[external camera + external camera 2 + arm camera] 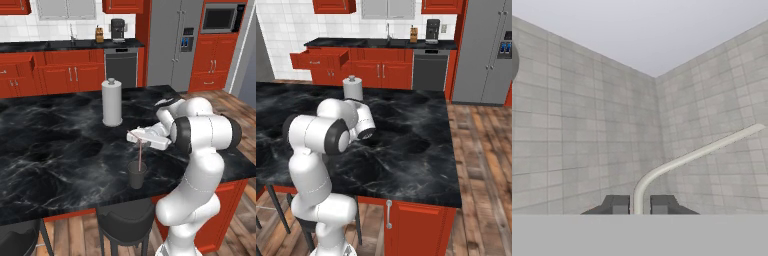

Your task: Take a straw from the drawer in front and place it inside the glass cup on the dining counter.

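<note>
The glass cup (136,175), a small dark tumbler, stands upright near the front edge of the dining counter (60,150). My gripper (136,138) hovers just above it, shut on the straw (140,156). The thin pale straw hangs upright, its lower end reaching down into the cup's mouth. Its short bent top sticks out to the left of the fingers. In the hand view the straw (687,157) rises between the two dark fingertips (619,205) and curves off to the right; the gripper (639,205) is shut on it. The red drawer (318,57) stands pulled out at the far wall.
A tall white paper-towel roll (111,102) stands on the counter behind the cup. Dark round stools (125,220) sit under the counter's front edge. My own white arm (321,135) hides the cup in the right base view. A dishwasher (121,66) and fridge (175,42) line the back.
</note>
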### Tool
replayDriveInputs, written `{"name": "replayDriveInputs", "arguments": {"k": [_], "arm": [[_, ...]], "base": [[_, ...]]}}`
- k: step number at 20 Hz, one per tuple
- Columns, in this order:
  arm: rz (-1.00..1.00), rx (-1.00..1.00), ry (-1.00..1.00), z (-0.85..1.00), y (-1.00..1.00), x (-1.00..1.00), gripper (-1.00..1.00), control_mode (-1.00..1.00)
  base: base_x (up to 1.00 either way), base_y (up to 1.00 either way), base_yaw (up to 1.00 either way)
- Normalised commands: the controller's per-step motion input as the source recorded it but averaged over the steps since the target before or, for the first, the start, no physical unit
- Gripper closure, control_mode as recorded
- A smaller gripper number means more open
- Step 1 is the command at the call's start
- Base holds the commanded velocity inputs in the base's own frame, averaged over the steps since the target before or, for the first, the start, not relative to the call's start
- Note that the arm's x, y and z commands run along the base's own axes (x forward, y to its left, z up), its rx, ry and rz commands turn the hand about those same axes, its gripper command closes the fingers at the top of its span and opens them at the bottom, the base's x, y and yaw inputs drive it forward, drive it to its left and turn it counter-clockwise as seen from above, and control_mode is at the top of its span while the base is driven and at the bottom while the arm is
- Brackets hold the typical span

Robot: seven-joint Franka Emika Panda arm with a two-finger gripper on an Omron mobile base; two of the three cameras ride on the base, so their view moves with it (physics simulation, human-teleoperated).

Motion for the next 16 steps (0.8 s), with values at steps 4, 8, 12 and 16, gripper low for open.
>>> {"name": "replayDriveInputs", "arguments": {"k": [4,8,12,16], "arm": [[0.00,0.00,-0.01,-0.16,0.01,0.07,1.00,-1.00],[0.00,0.00,0.00,-0.17,0.00,0.06,1.00,-1.00],[0.00,0.00,-0.01,-0.14,0.01,0.10,1.00,-1.00],[0.00,0.00,-0.02,-0.11,0.03,0.12,1.00,-1.00]], "base": [[0.00,0.00,0.00],[0.00,0.00,0.00],[0.00,0.00,0.00],[0.00,0.00,0.00]]}}
